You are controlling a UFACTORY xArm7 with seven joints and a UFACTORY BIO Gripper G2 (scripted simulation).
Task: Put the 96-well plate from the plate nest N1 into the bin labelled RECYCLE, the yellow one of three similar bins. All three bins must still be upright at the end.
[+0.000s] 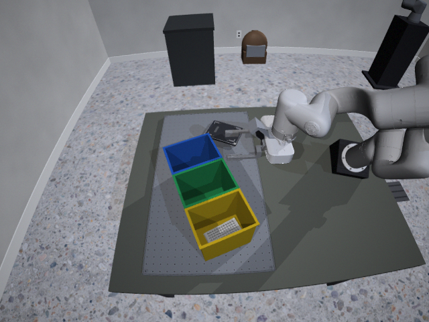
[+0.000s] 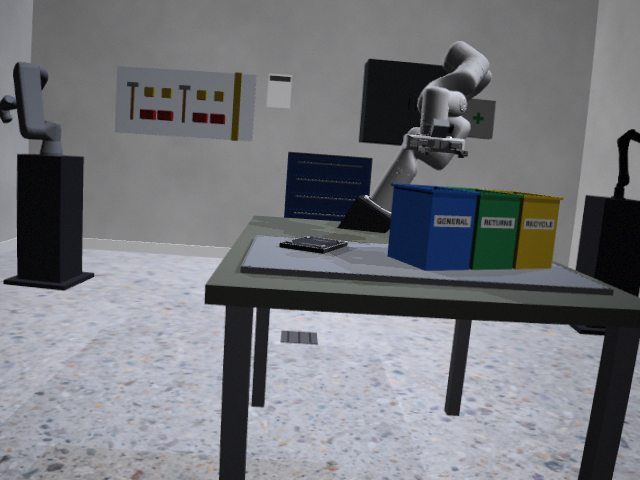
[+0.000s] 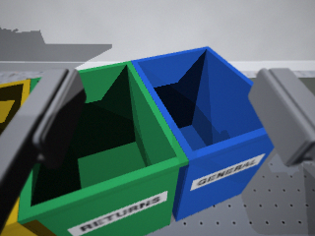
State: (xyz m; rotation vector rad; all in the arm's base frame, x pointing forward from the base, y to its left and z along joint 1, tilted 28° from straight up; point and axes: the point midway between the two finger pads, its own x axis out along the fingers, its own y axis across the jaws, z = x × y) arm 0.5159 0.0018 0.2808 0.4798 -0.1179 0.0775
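The white 96-well plate (image 1: pixel 223 228) lies on the floor of the yellow RECYCLE bin (image 1: pixel 230 246) (image 2: pixel 538 248) (image 3: pixel 7 105). The black plate nest (image 1: pixel 221 136) (image 2: pixel 312 243) holds no plate. The green RETURNS bin (image 1: pixel 208 183) (image 2: pixel 493 245) (image 3: pixel 110 169) and the blue GENERAL bin (image 1: pixel 194 153) (image 2: pixel 449 248) (image 3: pixel 231 182) stand upright in a row with the yellow one. My gripper (image 1: pixel 227 145) (image 2: pixel 442 150) (image 3: pixel 172 118) is open, its fingers apart with nothing between them. It hangs above bin-rim height; the wrist view looks at the green and blue bins.
The bins stand close together on a grey perforated board (image 1: pixel 162 256) (image 2: pixel 361 263) on the dark table (image 1: pixel 329 235) (image 2: pixel 361 294). The nest sits beyond the blue bin in the top view. The arm's black base (image 1: pixel 338 157) (image 2: pixel 364 214) stands on the table.
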